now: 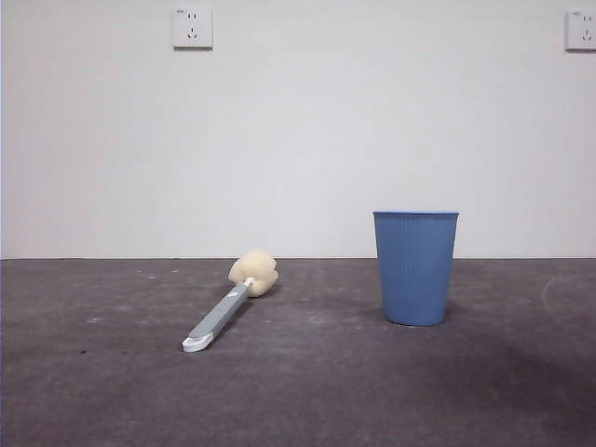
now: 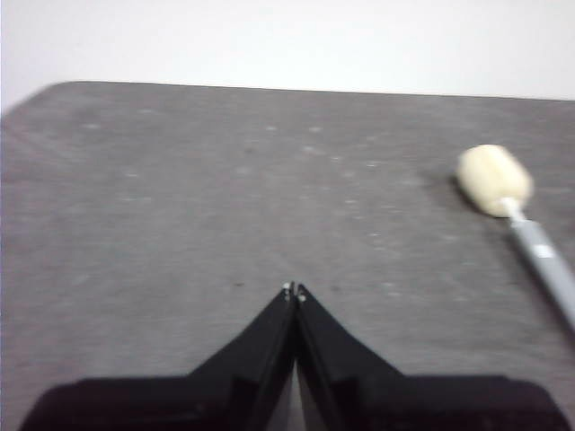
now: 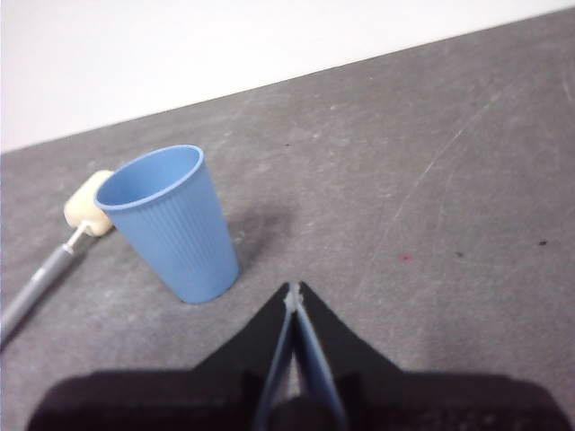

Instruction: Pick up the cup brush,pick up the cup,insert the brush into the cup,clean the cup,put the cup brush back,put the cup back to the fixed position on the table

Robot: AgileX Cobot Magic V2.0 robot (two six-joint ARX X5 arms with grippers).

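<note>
The cup brush (image 1: 228,303) lies flat on the table (image 1: 307,391), its cream sponge head toward the wall and its white-tipped grey handle toward the front. The blue ribbed cup (image 1: 415,267) stands upright to its right. In the left wrist view the cup brush (image 2: 517,206) lies off to one side of my left gripper (image 2: 295,289), which is shut and holds nothing. In the right wrist view the cup (image 3: 171,221) stands a short way from my right gripper (image 3: 294,289), also shut and empty, with the brush (image 3: 63,247) just behind the cup. Neither arm shows in the front view.
A plain white wall with two sockets (image 1: 192,27) runs behind the table's far edge. The table corner (image 2: 54,90) shows rounded in the left wrist view.
</note>
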